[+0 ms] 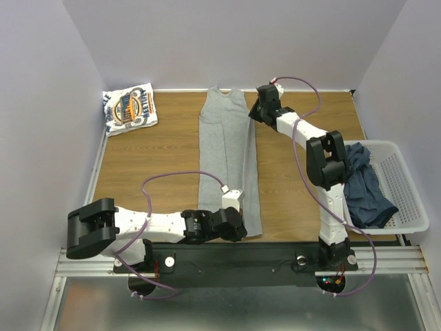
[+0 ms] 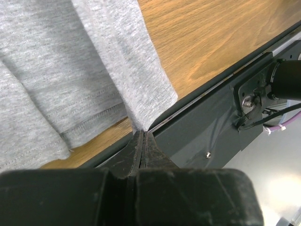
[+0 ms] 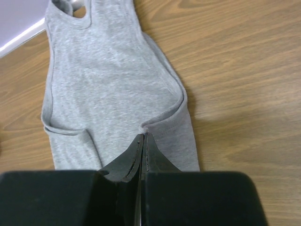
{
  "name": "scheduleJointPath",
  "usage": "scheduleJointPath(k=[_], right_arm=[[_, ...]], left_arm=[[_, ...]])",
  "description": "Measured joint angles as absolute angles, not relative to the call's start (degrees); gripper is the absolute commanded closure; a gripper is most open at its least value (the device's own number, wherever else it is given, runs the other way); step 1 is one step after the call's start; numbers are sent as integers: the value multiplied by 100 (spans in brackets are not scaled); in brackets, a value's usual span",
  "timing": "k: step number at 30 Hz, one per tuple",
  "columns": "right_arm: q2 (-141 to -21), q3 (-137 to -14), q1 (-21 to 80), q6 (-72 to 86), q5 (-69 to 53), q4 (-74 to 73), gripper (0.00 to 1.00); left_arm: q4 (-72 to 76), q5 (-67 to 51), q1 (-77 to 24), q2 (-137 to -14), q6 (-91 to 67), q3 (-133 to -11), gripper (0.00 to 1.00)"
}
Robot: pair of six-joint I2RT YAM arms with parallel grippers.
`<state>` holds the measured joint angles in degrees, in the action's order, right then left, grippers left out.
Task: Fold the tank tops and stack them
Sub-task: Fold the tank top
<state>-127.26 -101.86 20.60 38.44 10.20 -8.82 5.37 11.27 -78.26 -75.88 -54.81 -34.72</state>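
Your left fingers are clenched on the near hem corner of the light heather grey cloth tank top. Your right fingers pinch its armhole edge. It lies lengthwise across the wooden counter.

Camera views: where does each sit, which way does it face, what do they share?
Top external: above and behind the bases, looking down on the table; left arm and right arm show, with the printed tank top and basket.
Left wrist: at the table's near edge, looking over its left claw, shut on the hem of the grey tank top.
Right wrist: at the far end, looking over its right claw, shut on that top below the straps.
Shared: all three show the grey tank top.
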Motion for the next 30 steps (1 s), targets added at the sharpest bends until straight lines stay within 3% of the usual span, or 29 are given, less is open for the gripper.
scheduleJointPath(k=[30], right_arm=[[-13506, -11155, 2569, 3841, 1083, -1009, 100]], left_arm=[[314, 1092, -7826, -7227, -5902, -3033, 100]])
